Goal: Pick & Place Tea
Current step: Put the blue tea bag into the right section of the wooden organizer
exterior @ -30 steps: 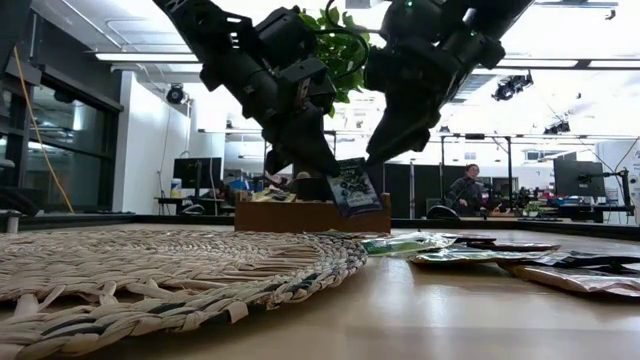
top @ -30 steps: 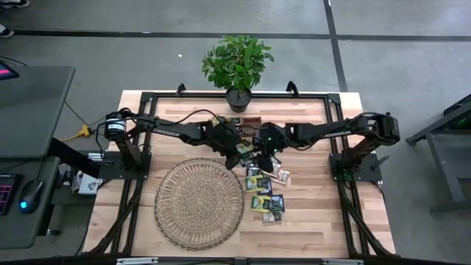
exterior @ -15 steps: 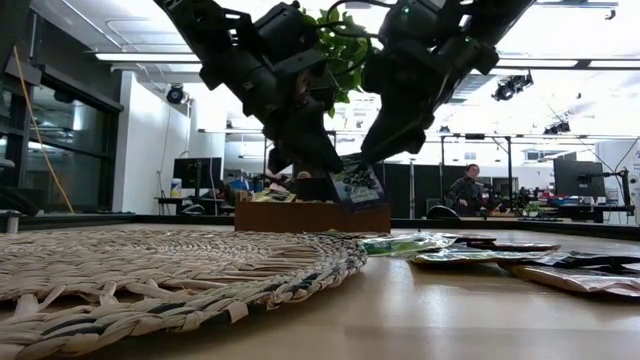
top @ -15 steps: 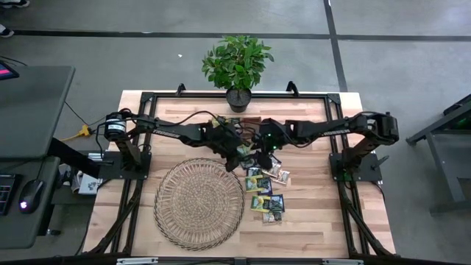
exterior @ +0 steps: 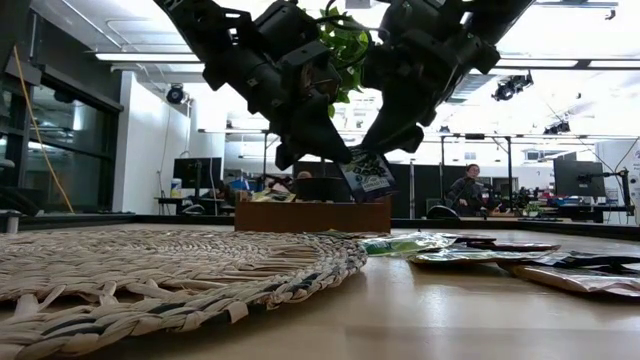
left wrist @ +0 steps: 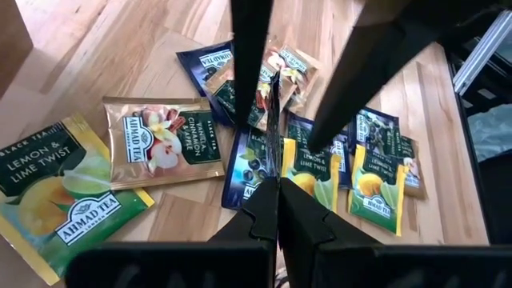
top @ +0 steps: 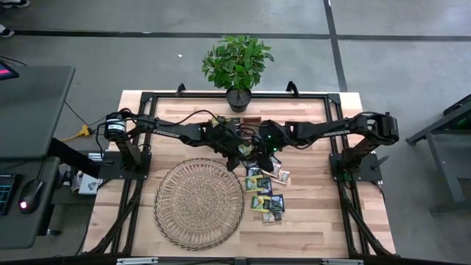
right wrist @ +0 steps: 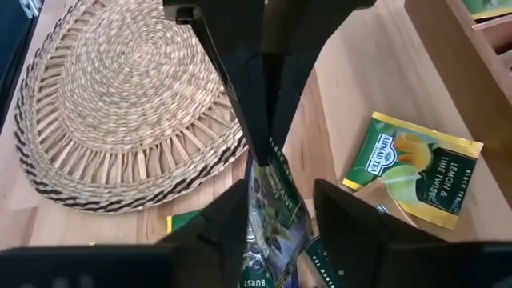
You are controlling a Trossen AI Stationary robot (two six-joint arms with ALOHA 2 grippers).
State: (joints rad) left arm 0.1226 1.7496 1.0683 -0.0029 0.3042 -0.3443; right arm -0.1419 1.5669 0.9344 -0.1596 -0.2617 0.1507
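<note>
Sachet's hardly moved: a second ago it hung level with the tray top, now the dark sachet (exterior: 368,174) is still about level with the top of the wooden tray (exterior: 312,215), and both arms have stayed put over mid-table.

Left pincer (exterior: 335,150) and right pincer (exterior: 385,140) meet on that one sachet. Left wrist view shows left fingers (left wrist: 258,214) pressed together on the sachet's edge, so it's clamped. Right wrist view has the sachet between the right fingers (right wrist: 336,210), which stand apart, not squeezing. Looks like a hand-over midway, left holding, right lined up to take or just let go; can't say which.

Rest of the tea (top: 265,193) lies loose on the table (top: 316,221) just below and on the right arm's side of the pincers: yellow-green, navy and pale packs, overlapping. Wicker mat (top: 199,202) is near, on the left arm's side, nothing on it that I can see. Tray is just beyond the pincers, by the potted plant (top: 237,62).

My read: early in the job, most packs unplaced. Next move needs one pincer to own the sachet cleanly before the other backs off, then carry it to a tray compartment. Thin foil, so slip or twist is the risk.
</note>
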